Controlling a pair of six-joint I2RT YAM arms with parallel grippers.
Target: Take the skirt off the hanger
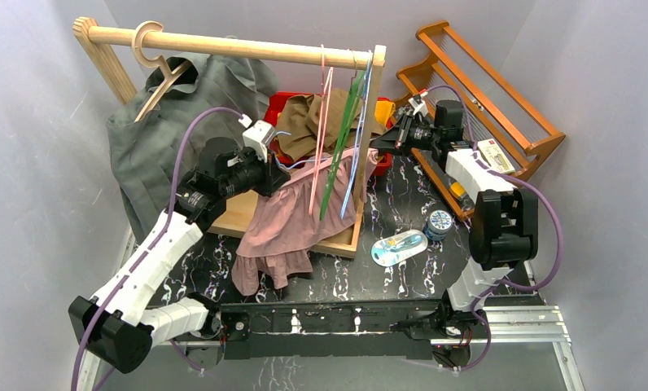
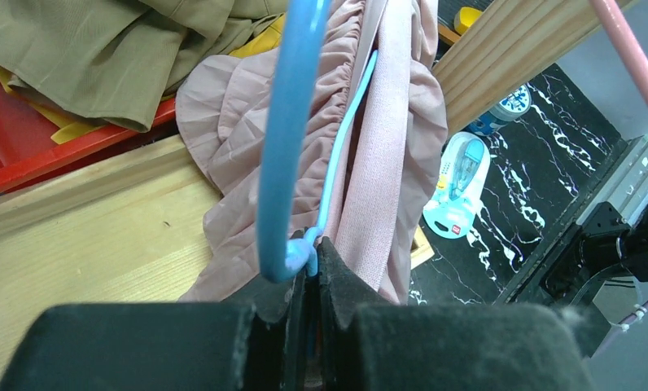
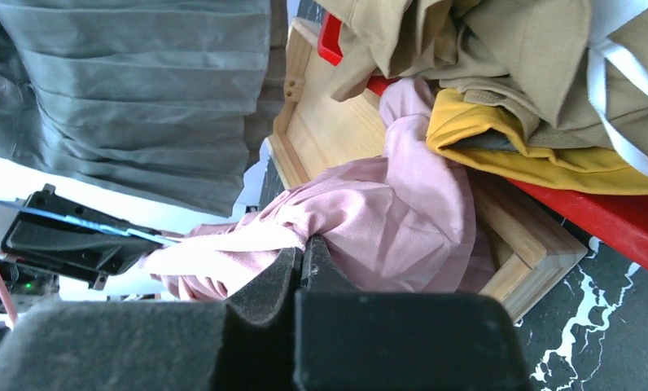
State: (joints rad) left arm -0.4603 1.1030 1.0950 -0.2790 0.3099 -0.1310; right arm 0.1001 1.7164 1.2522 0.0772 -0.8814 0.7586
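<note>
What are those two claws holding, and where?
Left gripper pinches the hanger at its neck; right gripper pinches the skirt by a bunched fold.

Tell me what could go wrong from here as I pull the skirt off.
1. The left gripper pinches only the neck of the blue hanger, so the hanger might slip or twist.
2. The right gripper holds a small fold of the pink skirt, which is bunched along the hanger and may snag.
3. A hard tug could swing it into the green hanger alongside.
</note>
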